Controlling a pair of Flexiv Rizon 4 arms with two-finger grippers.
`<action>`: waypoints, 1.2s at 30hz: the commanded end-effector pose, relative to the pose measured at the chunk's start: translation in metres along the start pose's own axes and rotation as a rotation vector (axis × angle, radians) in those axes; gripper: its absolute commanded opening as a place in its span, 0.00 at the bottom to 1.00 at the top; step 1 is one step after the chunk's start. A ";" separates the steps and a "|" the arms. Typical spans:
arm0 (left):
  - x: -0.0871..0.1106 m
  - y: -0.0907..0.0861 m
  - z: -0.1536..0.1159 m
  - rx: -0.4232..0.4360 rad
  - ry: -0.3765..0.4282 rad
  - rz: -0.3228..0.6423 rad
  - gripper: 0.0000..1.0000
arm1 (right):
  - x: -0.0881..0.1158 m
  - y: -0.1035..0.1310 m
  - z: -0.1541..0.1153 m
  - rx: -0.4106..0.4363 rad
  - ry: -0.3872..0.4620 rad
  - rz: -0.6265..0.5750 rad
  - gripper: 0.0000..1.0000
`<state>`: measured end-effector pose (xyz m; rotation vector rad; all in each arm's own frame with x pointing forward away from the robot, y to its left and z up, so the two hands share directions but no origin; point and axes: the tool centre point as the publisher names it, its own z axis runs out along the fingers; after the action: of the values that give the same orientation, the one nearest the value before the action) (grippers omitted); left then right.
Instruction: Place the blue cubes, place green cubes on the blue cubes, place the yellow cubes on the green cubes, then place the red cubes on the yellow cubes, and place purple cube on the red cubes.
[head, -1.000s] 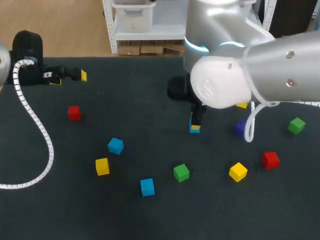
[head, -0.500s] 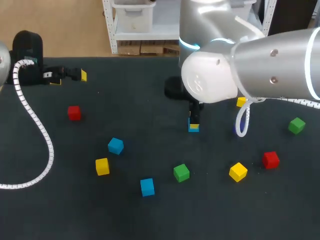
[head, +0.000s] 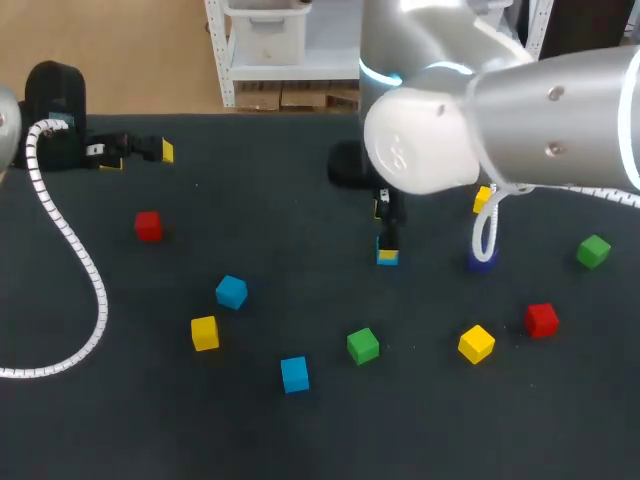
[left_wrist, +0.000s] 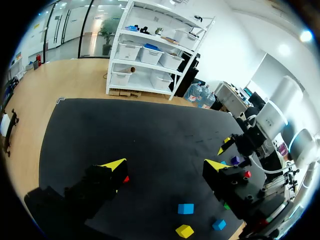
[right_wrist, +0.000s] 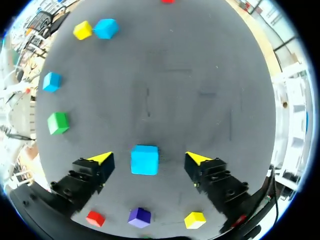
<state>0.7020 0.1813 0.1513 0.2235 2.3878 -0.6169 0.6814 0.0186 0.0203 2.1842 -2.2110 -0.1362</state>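
Note:
A blue cube (right_wrist: 145, 159) rests on the black table between the spread fingers of my right gripper (right_wrist: 150, 158), and neither finger touches it. From above, that blue cube (head: 388, 259) lies near the table's middle under the right gripper (head: 385, 235). Two more blue cubes (head: 231, 291) (head: 294, 373), a green cube (head: 363, 345) and a yellow cube (head: 204, 332) lie nearer the front. At the right are a yellow cube (head: 476, 343), a red cube (head: 541, 319), a green cube (head: 593, 251) and the purple cube (head: 481, 260). My left gripper (head: 135, 152) hangs open and empty at the far left.
A red cube (head: 148, 225) sits alone at the left. A white coiled cable (head: 70, 250) trails over the table's left side. Another yellow cube (head: 484, 200) shows behind my right arm, which hides part of the table's far right.
My right gripper has opened and let go of the blue cube, which stays on the table. The right arm shifted slightly left. The left arm has not moved.

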 end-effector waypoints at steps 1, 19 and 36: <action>0.001 0.002 0.000 0.010 -0.005 0.002 1.00 | 0.013 0.046 -0.027 -0.001 -0.037 -0.089 1.00; 0.001 0.002 0.000 0.010 -0.005 0.002 1.00 | -0.001 0.191 -0.043 -0.034 -0.105 -0.324 1.00; 0.001 0.002 0.000 0.010 -0.005 0.002 1.00 | -0.029 0.233 -0.051 -0.063 -0.124 -0.387 1.00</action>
<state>0.7020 0.1812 0.1513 0.2235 2.3878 -0.6169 0.4541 0.0485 0.0921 2.6007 -1.7766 -0.3500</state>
